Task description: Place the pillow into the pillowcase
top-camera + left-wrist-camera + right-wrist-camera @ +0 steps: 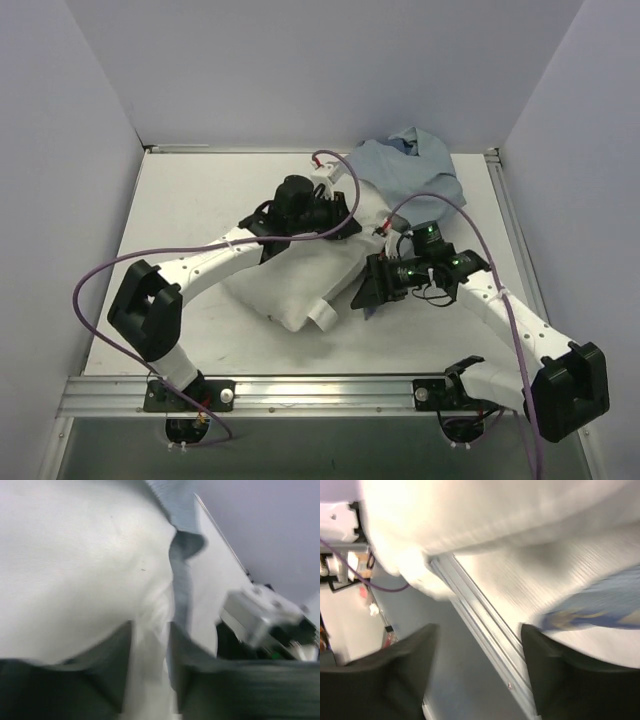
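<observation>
Left gripper (149,630), on pillow (295,285) far end, jaws narrowly parted around cloth, grip uncertain; right gripper (477,630) spread, empty, alongside; pillow's long axis runs far-right toward pillowcase (415,170).

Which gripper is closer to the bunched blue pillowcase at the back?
Left. The left gripper is beside the pillowcase's edge; the right gripper is farther forward, by the pillow.

Matt white cloth pillow (297,288), limp blue cloth pillowcase (418,170).
</observation>
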Motion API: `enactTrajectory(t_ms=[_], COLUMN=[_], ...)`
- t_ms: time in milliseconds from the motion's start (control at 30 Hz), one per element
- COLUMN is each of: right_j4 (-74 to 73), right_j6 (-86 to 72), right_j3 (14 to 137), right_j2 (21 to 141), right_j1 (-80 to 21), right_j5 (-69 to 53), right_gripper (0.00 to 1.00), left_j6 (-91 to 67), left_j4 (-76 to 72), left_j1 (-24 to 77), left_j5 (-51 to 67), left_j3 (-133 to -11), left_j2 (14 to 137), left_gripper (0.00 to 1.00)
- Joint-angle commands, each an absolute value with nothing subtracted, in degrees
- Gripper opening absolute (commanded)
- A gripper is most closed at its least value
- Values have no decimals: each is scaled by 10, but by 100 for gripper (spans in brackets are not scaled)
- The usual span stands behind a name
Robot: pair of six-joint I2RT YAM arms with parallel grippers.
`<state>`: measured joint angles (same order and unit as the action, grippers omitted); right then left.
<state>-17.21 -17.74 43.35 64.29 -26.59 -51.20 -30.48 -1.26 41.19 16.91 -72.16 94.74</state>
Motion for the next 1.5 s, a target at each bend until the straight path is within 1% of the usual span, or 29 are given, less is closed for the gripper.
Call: enactTrajectory(t_ms=[0,33,67,100,133,200,233,300,367,400,433,467,500,600,633,667,733,767,800,833,867,900,1000,1067,1100,1167,1200,1300,1467], right_j4=[-420,-442,-454,-472,-472,-470,-468,-457,-420,-404,-390,-362,-347,-320,-316,-315,-312,-308,-308,-308,-309,-309,-308,-329,-340,-386,-405,-492,-594], right_j6=[-35,-25,-31,-45,-61,-116,-136,-177,-197,-203,-200,-194,-189,-161,-142,-131,-109,-92,-84,-78,-65,-60,-12,-4,15,18,17,18,53], right_j3=[536,575,591,605,613,634,637,633,616,600,598,599,611,655,686,706,762,778,793,810,835,848,888,923,933,945,948,933,856], right_j2=[671,677,684,686,686,699,707,739,771,781,794,820,836,897,923,937,961,982,990,998,1010,1015,1012,1003,995,963,948,894,840], right_j1=[-196,-156,-133,-113,-82,-71,-75,-82,-88,-88,-91,-96,-97,-94,-92,-94,-94,-94,-97,-98,-99,-99,-98,-94,-89,-69,-62,-53,-29], right_j5=[-537,-518,-502,-458,-440,-421,-386,-378,-367,-373,-374,-355,-355,-342,-343,-345,-354,-361,-373,-377,-381,-383,-391,-354,-340,-316,-307,-300,-268], right_gripper=[73,74,75,85,91,96,99,100,100,100,100,100,98,91,89,84,81,79,78,78,77,78,79,82,83,87,88,94,100], left_j6=[-301,-242,-216,-191,-129,-58,16,78,160,185,233,243,252,269,265,258,208,178,151,100,77,34,3,-14,-27,-26,-12,38,51], left_j4=[-44,-14,-4,-1,36,125,149,184,213,224,268,284,297,312,309,307,266,236,206,152,128,109,89,98,104,124,140,222,343], left_j1=[410,403,378,361,348,310,300,274,264,256,251,249,245,274,324,352,420,485,514,539,576,581,573,556,522,484,471,441,420], left_j5=[216,226,227,233,231,192,179,156,139,161,169,181,251,340,370,380,403,400,391,380,354,350,346,286,258,209,136,8,-55], left_j3=[-727,-716,-704,-694,-694,-708,-716,-709,-702,-701,-706,-707,-701,-642,-627,-612,-585,-578,-571,-571,-574,-580,-616,-633,-635,-649,-659,-701,-735], left_j2=[934,893,870,849,822,814,821,836,877,894,930,944,951,926,900,887,849,839,829,819,820,825,824,805,783,763,750,749,763], left_gripper=[53,82,92,97,98,97,97,97,91,85,79,61,53,37,32,29,26,26,24,19,19,21,50,55,59,60,60,65,70])
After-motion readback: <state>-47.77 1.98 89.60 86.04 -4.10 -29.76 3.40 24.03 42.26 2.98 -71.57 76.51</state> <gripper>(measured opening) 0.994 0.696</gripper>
